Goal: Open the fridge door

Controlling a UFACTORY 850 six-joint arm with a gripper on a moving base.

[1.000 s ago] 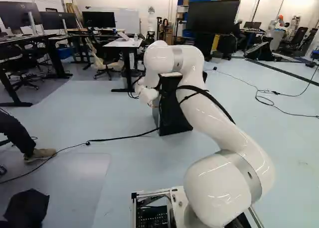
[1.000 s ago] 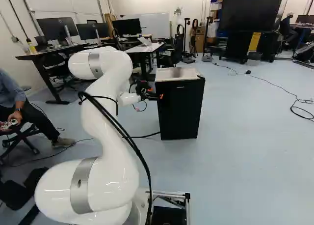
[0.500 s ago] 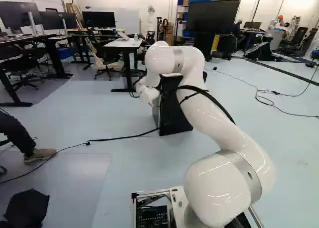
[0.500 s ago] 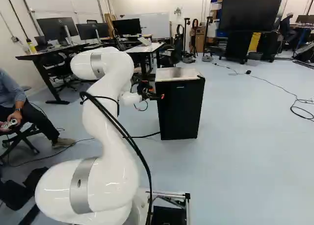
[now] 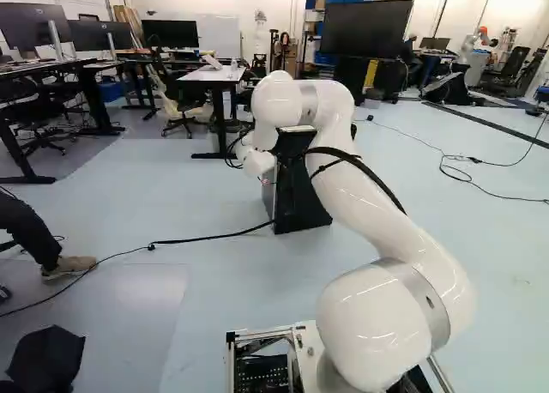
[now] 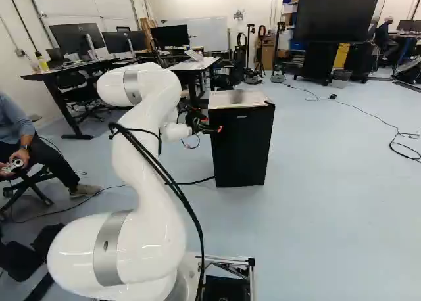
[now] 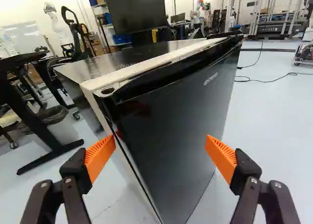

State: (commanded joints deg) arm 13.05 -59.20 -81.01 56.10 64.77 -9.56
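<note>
In the right base view the gripper (image 6: 209, 127) is at the upper left edge of the black fridge door (image 6: 242, 146). The small fridge (image 5: 296, 187) is partly hidden behind my arm in the left base view. Seen from the wrist, the gripper (image 7: 161, 155) stands wide open with nothing gripped. One orange pad (image 7: 100, 158) lies over the door's side edge, close to the seam; whether it touches cannot be told. The other pad is in front of the door face (image 7: 171, 121). The door looks closed against the pale body.
A white-topped table (image 5: 214, 74) stands behind the fridge. A cable (image 5: 202, 238) runs over the floor to the fridge. A person with a controller sits at the left of the right base view. Another robot (image 5: 479, 39) stands far back.
The wrist and gripper have shifted slightly to the right in the base views, closer in against the fridge's edge. The base and fridge have not moved.
</note>
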